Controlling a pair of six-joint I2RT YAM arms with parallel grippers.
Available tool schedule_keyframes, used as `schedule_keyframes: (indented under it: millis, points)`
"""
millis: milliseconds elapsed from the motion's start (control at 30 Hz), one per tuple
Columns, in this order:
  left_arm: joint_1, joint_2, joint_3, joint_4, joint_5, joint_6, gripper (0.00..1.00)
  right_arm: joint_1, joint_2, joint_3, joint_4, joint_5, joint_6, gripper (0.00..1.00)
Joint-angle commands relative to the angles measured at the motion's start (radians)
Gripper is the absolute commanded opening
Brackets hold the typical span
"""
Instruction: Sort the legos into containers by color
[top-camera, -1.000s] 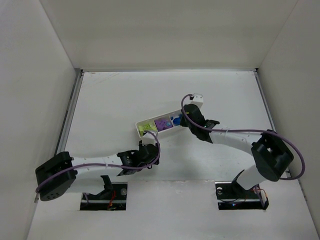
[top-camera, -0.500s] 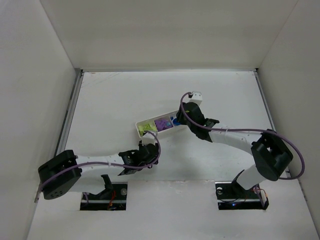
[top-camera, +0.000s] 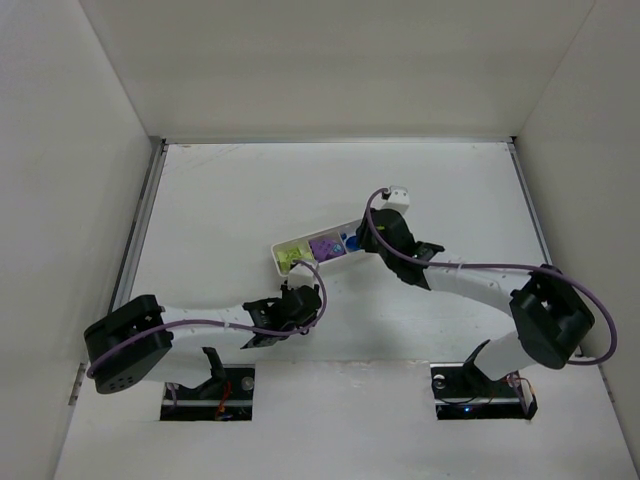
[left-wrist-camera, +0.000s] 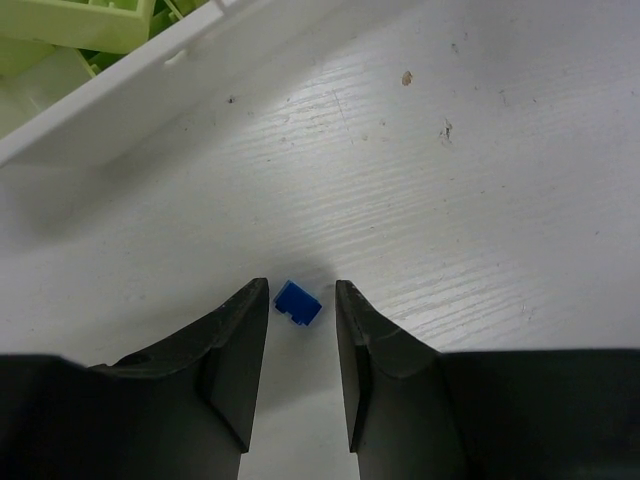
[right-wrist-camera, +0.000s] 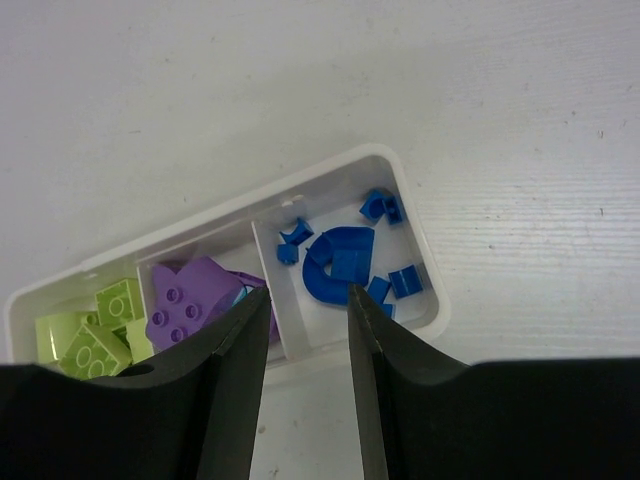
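A tiny blue brick lies on the table between the tips of my left gripper, which is open and low over it, just in front of the white tray's wall. Yellow-green pieces show over that wall. In the top view the left gripper is near the tray's left end. My right gripper is open and empty above the tray. Its compartments hold yellow-green bricks, a purple block, and several blue bits with a fan-shaped piece.
The tray lies diagonally mid-table in the top view, with the right gripper over its right end. White walls enclose the table on three sides. Purple cables run along both arms.
The left gripper has edged slightly right toward the tray. The right gripper has shifted only a little over the tray's right end.
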Motion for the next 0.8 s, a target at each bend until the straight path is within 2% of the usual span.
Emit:
schedule_keyframes:
  millis: [0,400,767]
  points:
    - [-0.009,0.006,0.018,-0.084,0.011,0.010,0.30,0.006,-0.043,-0.013,0.056,0.004,-0.009,0.42]
    - [-0.033,0.046,0.052,-0.154,-0.015,0.048,0.29,0.006,-0.106,-0.053,0.062,0.006,-0.015,0.42]
    - [-0.042,0.061,0.063,-0.154,-0.060,0.051,0.21,0.008,-0.143,-0.069,0.062,0.006,-0.020,0.42]
